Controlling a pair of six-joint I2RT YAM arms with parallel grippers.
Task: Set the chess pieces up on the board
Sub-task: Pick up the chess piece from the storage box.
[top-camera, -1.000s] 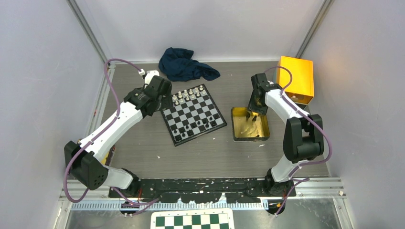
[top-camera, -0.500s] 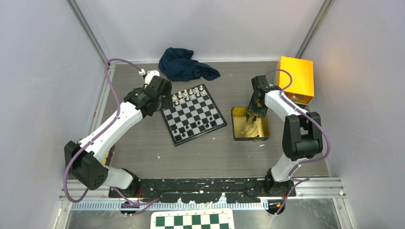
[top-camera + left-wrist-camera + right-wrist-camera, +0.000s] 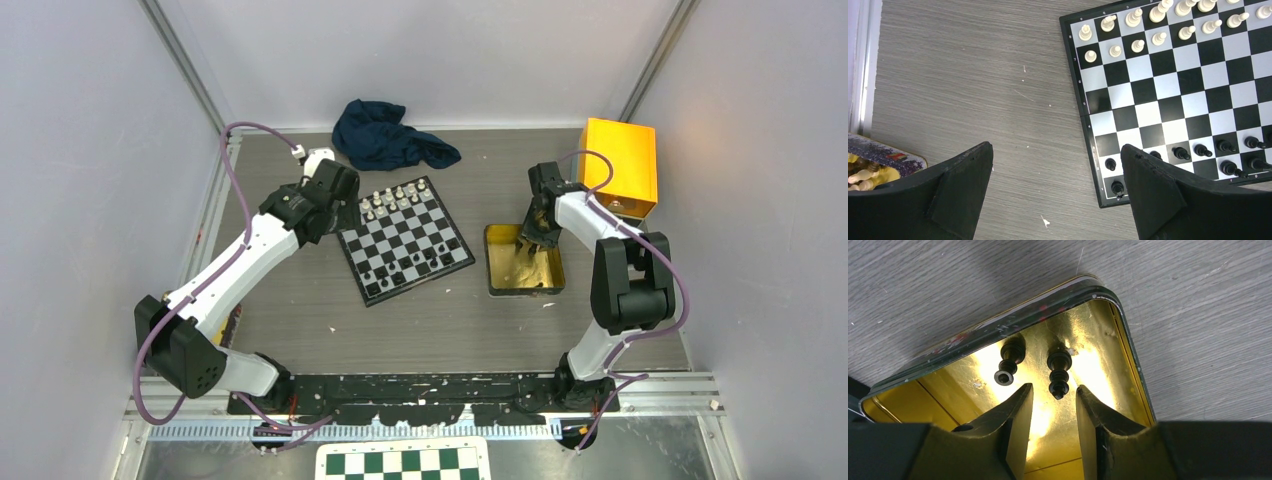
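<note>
Barely inside jaws of right gripper (image 3: 1053, 391): black chess piece (image 3: 1059, 371).

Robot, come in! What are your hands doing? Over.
Left gripper open beside the board. Right gripper open, straddling a black piece in the gold tin. Second black piece alongside.

Left wrist view: board (image 3: 1168, 100) cut off at top, right edges; tin (image 3: 893, 154) left of board mostly hidden behind finger (image 3: 948, 200).
</note>
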